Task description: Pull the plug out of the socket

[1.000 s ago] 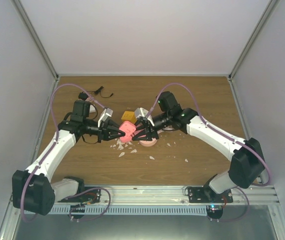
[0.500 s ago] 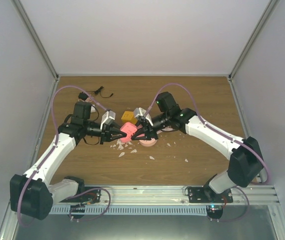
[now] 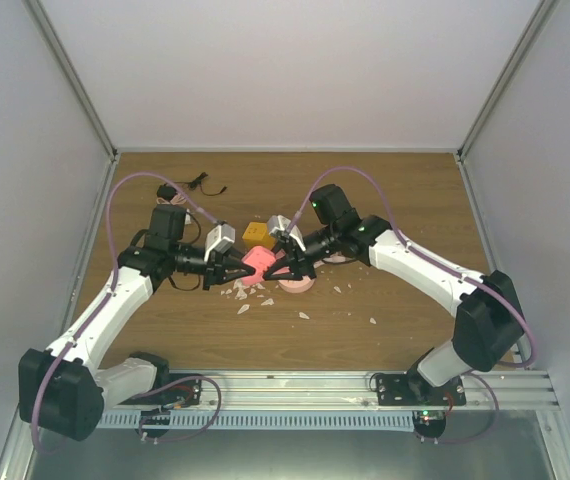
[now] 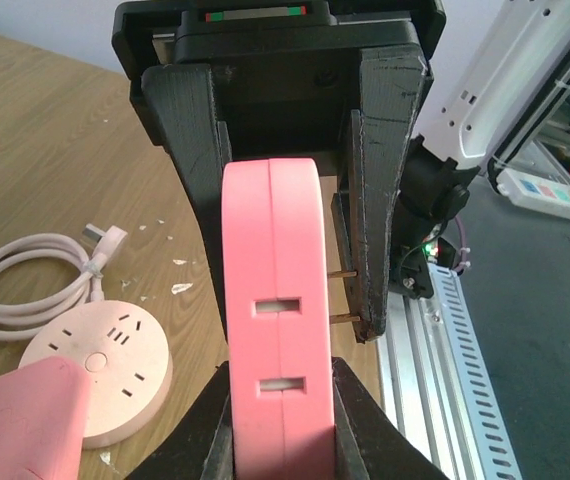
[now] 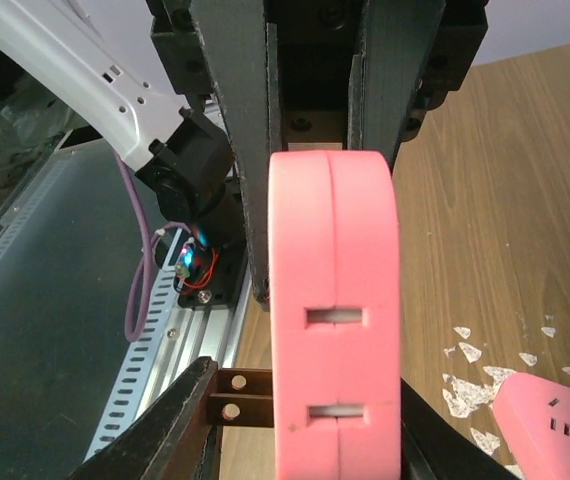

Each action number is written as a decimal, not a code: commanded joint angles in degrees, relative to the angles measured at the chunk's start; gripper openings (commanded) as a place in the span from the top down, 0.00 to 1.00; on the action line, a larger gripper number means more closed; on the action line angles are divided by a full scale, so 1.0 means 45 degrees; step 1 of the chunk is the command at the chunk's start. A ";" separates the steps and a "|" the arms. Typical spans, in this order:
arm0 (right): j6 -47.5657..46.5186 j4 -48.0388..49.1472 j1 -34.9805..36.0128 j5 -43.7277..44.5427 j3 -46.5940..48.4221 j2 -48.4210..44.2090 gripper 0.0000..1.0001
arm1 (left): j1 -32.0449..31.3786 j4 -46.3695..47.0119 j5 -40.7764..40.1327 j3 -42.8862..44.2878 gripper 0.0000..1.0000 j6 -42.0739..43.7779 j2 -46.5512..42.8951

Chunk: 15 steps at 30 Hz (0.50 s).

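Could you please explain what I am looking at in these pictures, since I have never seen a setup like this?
These are two white robot arms bolted at the near edge of a wooden table. One picture looks down from above and behind them. The other two come from a small camera on each wrist, so each shows its own jaws close up, with the other arm's jaws opposite. The left arm and the right arm meet mid-table, both sets of jaws closed on one flat pink plug. It is seen edge-on in the wrist views, with two metal prongs sticking out of one face. On the table lie a round pink power strip with its coiled cord, a yellow cube, a black cable at the back and scattered white flakes.
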 commanded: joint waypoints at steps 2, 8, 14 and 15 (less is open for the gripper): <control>0.0428 0.1710 -0.0518 0.1646 0.0973 0.0209 0.64 | -0.1069 -0.1284 0.2304 -0.0123 1.00 0.0930 -0.0059; 0.0008 0.1659 -0.0513 0.2002 0.1026 -0.0010 0.55 | -0.1044 -0.1188 0.2434 -0.0022 1.00 0.0711 0.0263; -0.0546 0.1273 -0.0523 0.2496 0.1070 -0.0325 0.46 | -0.0924 -0.1121 0.2524 0.0049 1.00 0.0602 0.0457; -0.0741 0.1099 -0.0521 0.2396 0.1131 -0.0372 0.43 | -0.0850 -0.1080 0.2541 0.0040 1.00 0.0526 0.0474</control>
